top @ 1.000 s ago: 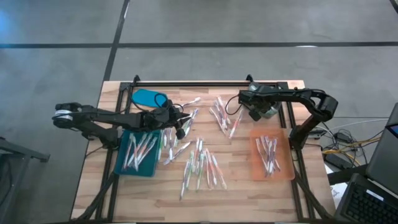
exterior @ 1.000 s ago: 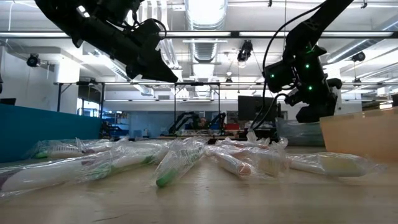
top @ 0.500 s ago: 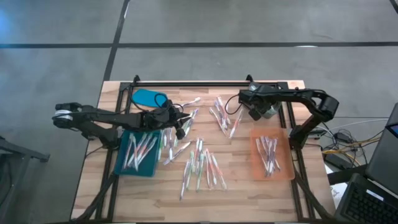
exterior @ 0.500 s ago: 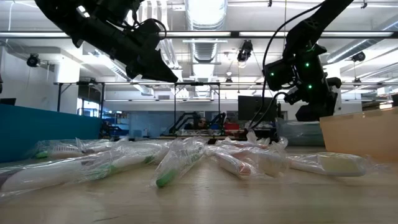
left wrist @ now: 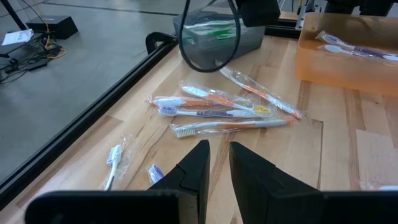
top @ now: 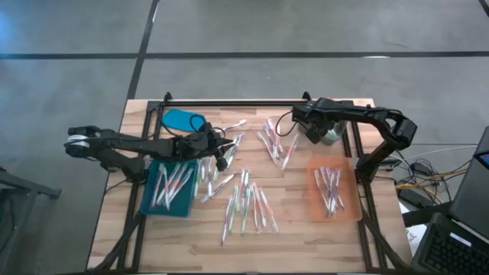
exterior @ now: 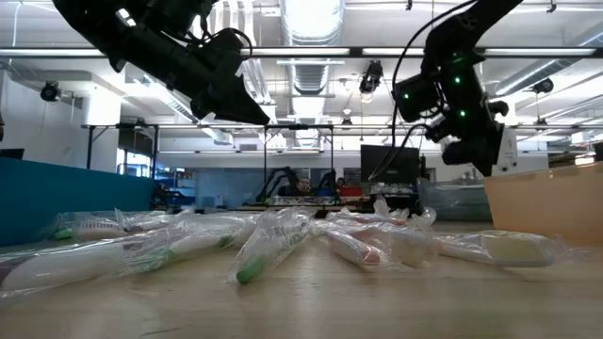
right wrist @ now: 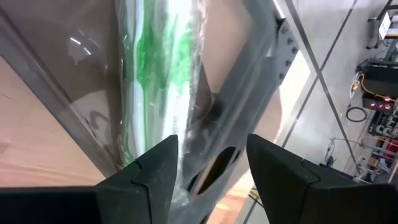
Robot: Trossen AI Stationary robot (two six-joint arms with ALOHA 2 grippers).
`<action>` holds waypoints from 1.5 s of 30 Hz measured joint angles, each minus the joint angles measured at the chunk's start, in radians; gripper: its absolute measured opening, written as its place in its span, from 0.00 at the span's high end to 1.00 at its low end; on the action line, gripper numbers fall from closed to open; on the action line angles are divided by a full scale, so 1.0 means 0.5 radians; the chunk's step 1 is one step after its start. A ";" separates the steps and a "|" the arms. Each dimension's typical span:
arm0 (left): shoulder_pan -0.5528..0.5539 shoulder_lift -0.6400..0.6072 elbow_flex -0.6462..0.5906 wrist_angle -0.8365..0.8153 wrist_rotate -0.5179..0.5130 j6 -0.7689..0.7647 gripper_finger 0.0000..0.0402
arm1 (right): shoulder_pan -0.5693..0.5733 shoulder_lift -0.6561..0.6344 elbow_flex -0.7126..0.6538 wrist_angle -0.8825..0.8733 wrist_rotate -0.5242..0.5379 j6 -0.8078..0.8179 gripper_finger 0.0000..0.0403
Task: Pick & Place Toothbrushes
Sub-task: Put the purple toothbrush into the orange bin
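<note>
The right gripper's (right wrist: 208, 162) fingers stand spread over a clear grey bin (top: 330, 136); both wrist views show the green-and-white wrapped toothbrushes (right wrist: 152, 68) lying inside. The left gripper's (left wrist: 216, 163) fingers hang nearly together, holding nothing, above the wooden plank table (top: 298, 221). From above, crinkly wrapped toothbrushes lie scattered mid-table, others in the teal tray (top: 148, 200) and orange tray (top: 353, 205).

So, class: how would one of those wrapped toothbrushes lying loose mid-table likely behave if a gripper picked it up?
Each wrapped toothbrush is thin, so probably light. The clear film looks glossy and crinkled, so fingers may slip or catch only wrapper. The handle looks straight, likely stiff inside a floppy sleeve.
</note>
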 joint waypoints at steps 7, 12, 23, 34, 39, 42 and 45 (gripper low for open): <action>0.000 0.000 0.000 0.001 0.000 0.002 0.83 | 0.000 0.000 0.292 -0.224 0.000 0.015 0.55; 0.000 0.000 0.000 0.000 0.000 0.002 0.83 | 0.004 0.000 0.535 -0.347 0.000 0.017 0.59; 0.000 0.000 0.000 0.001 0.000 0.002 0.83 | 0.114 0.000 0.999 -0.380 -0.083 0.024 0.69; 0.001 0.000 0.000 0.001 0.000 0.002 0.83 | 0.431 0.000 1.163 -0.374 -0.107 0.037 0.82; 0.001 0.000 0.000 0.001 0.000 0.001 0.83 | 0.578 0.000 1.162 -0.371 -0.107 0.170 0.87; 0.001 0.000 0.000 0.001 0.000 0.001 0.83 | 0.667 0.000 1.161 -0.368 -0.107 0.203 0.90; 0.001 0.000 0.000 0.000 0.000 0.001 0.83 | 0.757 0.000 1.161 -0.365 -0.107 0.269 0.92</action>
